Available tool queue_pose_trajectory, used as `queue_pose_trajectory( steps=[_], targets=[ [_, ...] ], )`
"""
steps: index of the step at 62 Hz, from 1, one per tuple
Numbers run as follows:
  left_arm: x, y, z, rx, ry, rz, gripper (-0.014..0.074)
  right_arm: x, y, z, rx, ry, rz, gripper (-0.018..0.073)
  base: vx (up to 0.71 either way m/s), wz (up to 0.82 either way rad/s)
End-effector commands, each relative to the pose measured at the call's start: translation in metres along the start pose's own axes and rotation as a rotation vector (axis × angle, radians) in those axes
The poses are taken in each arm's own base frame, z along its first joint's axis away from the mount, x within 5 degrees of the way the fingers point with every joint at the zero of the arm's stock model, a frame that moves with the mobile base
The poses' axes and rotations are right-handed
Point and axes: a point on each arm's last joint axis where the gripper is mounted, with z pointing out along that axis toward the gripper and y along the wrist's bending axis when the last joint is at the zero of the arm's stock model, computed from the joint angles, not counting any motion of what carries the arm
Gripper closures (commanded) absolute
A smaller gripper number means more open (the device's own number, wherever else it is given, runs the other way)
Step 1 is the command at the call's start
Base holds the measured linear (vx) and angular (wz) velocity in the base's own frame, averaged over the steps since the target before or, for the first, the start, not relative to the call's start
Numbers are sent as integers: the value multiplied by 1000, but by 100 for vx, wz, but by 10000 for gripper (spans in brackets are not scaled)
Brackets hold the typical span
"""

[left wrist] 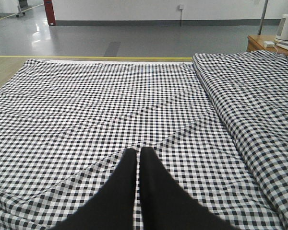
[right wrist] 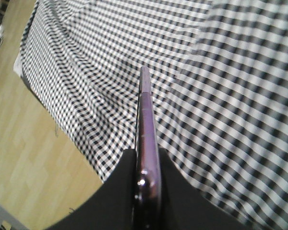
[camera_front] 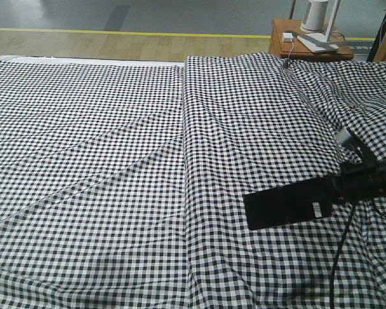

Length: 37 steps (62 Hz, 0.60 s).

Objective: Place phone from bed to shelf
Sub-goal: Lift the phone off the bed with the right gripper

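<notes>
Right wrist view | right jaws clamped on phone (right wrist: 146,120) | left jaws together over bed (left wrist: 110,96)

Phone (right wrist: 146,120) end behind blurred fingers (right wrist: 182,201).

Glossy phone (right wrist: 147,139) — creased cloth bed (camera_front: 83,161)

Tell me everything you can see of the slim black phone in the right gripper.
The slim black rectangular smartphone has a glossy dark face, a shiny pinkish-purple edge seen in the right wrist view, and a small white sticker near the gripped end. The right gripper clamps one short end, and the rest juts out unsupported toward the bed's middle seam. It appears to hang clear of the black-and-white check bed sheet, touching only the gripper.
</notes>
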Motion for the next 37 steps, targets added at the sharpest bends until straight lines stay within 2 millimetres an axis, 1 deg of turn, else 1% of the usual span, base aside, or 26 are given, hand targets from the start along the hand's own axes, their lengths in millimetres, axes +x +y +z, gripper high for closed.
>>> queue_pose_trajectory(
  steps=[1, 11, 18, 29, 37],
  targets=[
    [-6, 0, 0, -2, -71, -12, 596, -22, 51, -12, -131, -60, -93, 564, 0, 0],
    [-6, 0, 0, -2, -71, -12, 596, -35, 96, -11, -151, -64, -195, 564, 0, 0],
    [-6, 0, 0, -2, -71, -12, 596, -40, 130, -12, -167, -72, -270, 563, 0, 0],
    [-6, 0, 0, -2, -71, -12, 596, -41, 180, -13, -198, -74, -406, 561, 0, 0],
    [-6, 0, 0, -2, -71, -12, 596, -38, 211, -14, -225, -79, -485, 561, 0, 0]
  ],
)
